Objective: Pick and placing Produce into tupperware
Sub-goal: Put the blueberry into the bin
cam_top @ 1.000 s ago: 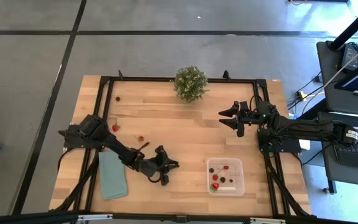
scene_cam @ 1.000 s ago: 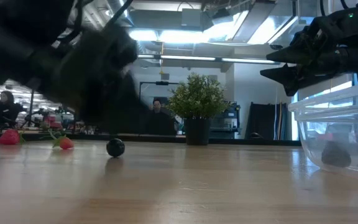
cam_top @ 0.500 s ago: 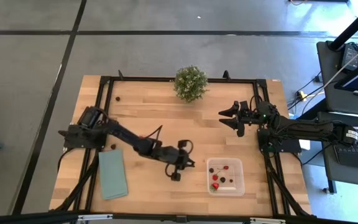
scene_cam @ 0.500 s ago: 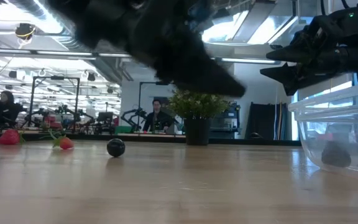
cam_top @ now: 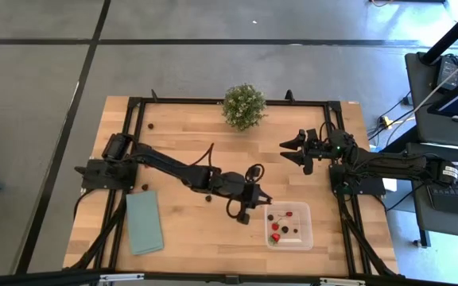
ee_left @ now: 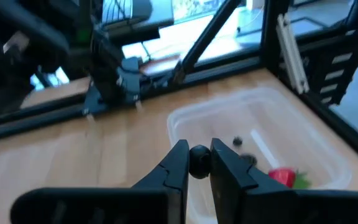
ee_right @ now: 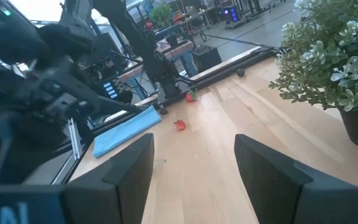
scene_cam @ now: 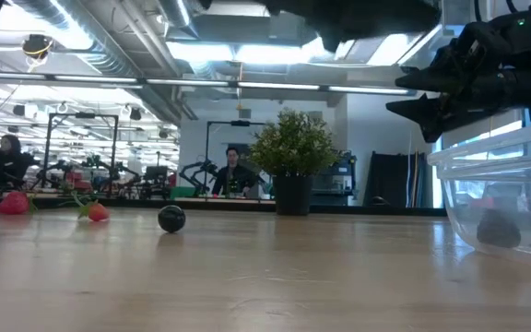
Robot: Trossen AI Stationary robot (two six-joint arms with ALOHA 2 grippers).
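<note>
Left gripper [ee_left: 199,163] pinches dark berry [ee_left: 199,154] beside tupperware [ee_left: 328,160].

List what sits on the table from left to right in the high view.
Teal cloth → left gripper holding a dark berry → clear tupperware → right gripper.

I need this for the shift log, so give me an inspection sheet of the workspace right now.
Surface: wooden table, black frame around it.
Job's things: tupperware holds red and dark produce; loose pieces remain, including a dark berry.
Clutter: potted plant, teal cloth.
Grippers: left hand shut on a dark berry, beside the tupperware; right hand open, waiting near the plant.
Cables: loops on the left arm.
Surroundings: a person behind the table.
</note>
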